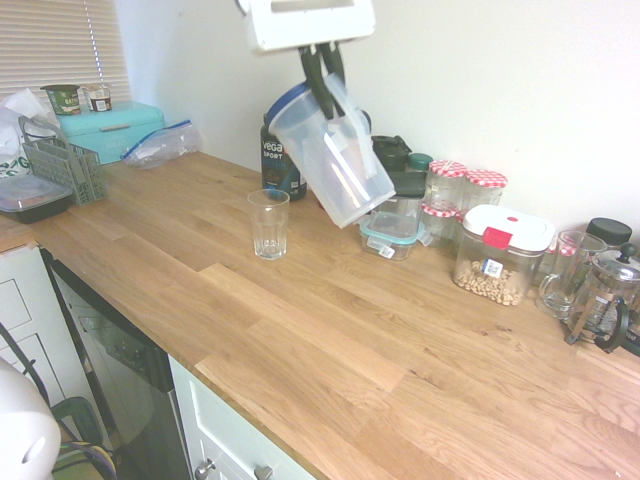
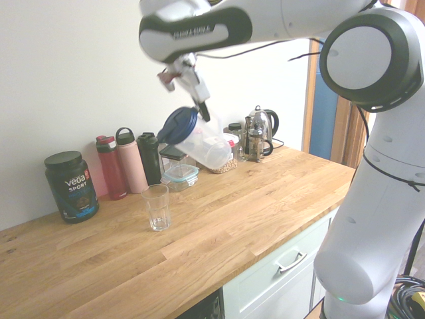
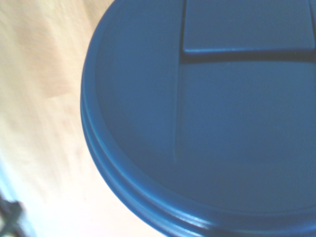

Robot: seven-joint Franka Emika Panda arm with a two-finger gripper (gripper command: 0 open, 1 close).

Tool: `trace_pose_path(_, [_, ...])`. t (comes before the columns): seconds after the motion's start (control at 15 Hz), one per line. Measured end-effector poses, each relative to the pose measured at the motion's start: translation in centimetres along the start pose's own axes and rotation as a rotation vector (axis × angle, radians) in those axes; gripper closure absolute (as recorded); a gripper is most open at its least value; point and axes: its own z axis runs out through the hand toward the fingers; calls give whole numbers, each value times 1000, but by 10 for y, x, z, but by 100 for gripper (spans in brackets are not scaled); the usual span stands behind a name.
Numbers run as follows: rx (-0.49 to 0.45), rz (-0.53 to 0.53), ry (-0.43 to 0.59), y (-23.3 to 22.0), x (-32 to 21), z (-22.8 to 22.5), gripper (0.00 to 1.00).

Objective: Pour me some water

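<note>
Well, the pitcher (image 1: 335,165) hangs tilted (lid and all) beneath the fingers (image 1: 318,85).

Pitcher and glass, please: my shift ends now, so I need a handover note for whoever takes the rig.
Gripper: shut on the pitcher, holding it in the air.
Pitcher: tilted, blue lid higher than the base and leaning toward the glass's side.
Glass: upright on the counter, below lid height.
Done: pitcher grasped, raised and tilted.
Left: pour into the glass; no stream shows. Water level in either can't be made out.
</note>
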Motion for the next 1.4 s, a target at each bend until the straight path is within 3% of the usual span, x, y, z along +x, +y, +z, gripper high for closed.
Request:
trace_pose_path(0.27, [181,203,-53,71,-40,39,100])
trace_pose_path(0.6, [298,490,-99,69,-117,60,100])
trace_pose_path(1.0, [331,841,-55,45,-110,161,100])
trace_pose_path(1.4, [306,1190,62,67,-107,219,100])
